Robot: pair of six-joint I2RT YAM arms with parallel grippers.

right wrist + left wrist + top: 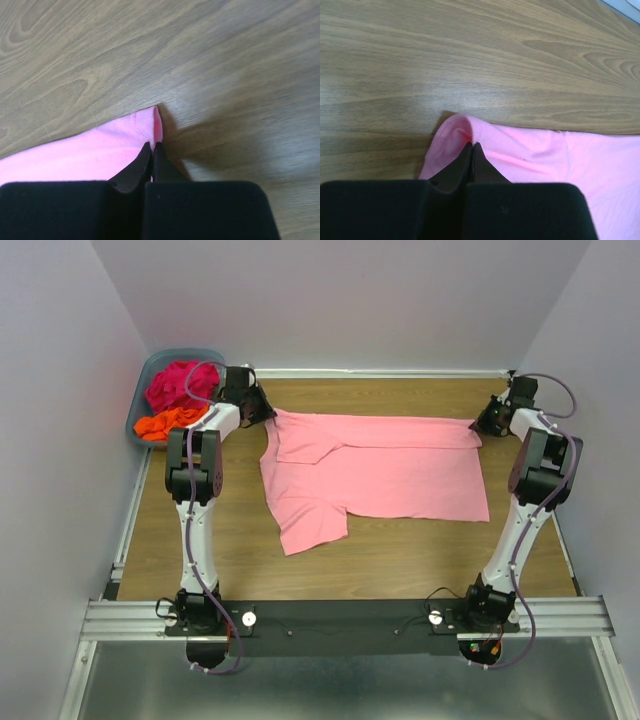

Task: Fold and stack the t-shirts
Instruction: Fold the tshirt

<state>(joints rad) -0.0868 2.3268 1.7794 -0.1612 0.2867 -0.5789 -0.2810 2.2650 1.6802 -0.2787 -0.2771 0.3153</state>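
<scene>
The light pink t-shirt [380, 475] lies spread across the middle of the wooden table, one sleeve folded over near its left end. My left gripper [268, 412] is shut on its far left corner, and the pinched cloth [452, 137] bulges around the tips of that gripper [471, 146]. My right gripper [484, 424] is shut on the far right corner, where the hem [150, 125] stands up at its tips [152, 146]. The magenta t-shirt [178, 383] and the orange t-shirt [163, 424] lie crumpled in the basket.
The grey-blue plastic basket [146, 373] stands at the far left corner, just left of my left arm. White walls close the table on the left, back and right. Bare wood [420, 555] lies in front of the shirt.
</scene>
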